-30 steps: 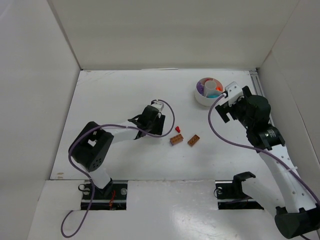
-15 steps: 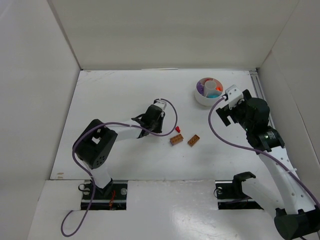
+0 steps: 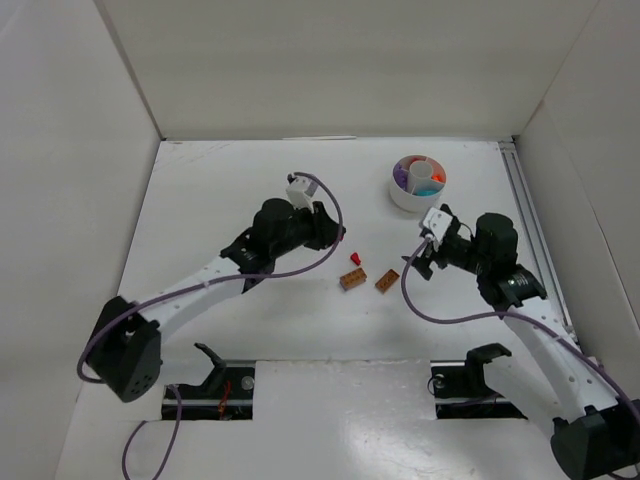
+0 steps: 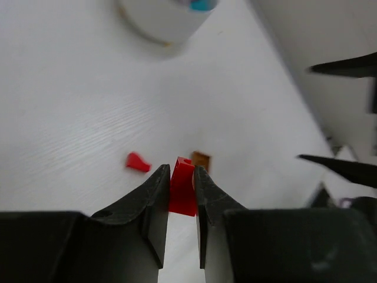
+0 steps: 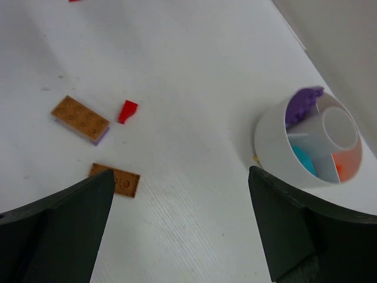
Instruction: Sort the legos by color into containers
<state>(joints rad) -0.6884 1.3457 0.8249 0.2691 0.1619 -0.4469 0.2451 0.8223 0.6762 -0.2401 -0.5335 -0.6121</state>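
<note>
**Left wrist view: red brick in grip, bound for the tub**

Left claw (image 4: 181, 177) is narrow, clamped on the sides of a red brick (image 4: 182, 191), a hold suited to carrying. In the top view the white tub (image 3: 410, 197) lies at 2 o'clock from it, with purple, teal and orange pieces already in its wedges. Right claw (image 5: 179, 172) is wide and empty above the brown bricks (image 5: 79, 119) loose on the bench (image 3: 220, 200), probably about to take the red brick from the left claw.

The overhead camera looks steeply down from above the 6 o'clock edge, far enough back to take in the whole surface (image 3: 220, 190). The left wrist camera sits close behind the left gripper (image 4: 181, 171) and its red brick (image 4: 182, 191), facing about 2 o'clock toward the tub (image 4: 162, 20). The right wrist camera looks down past the right gripper (image 5: 181, 174), facing about 10 o'clock. All three views share the tub, the small red piece (image 4: 138, 162) and a brown brick (image 4: 200, 159).
</note>
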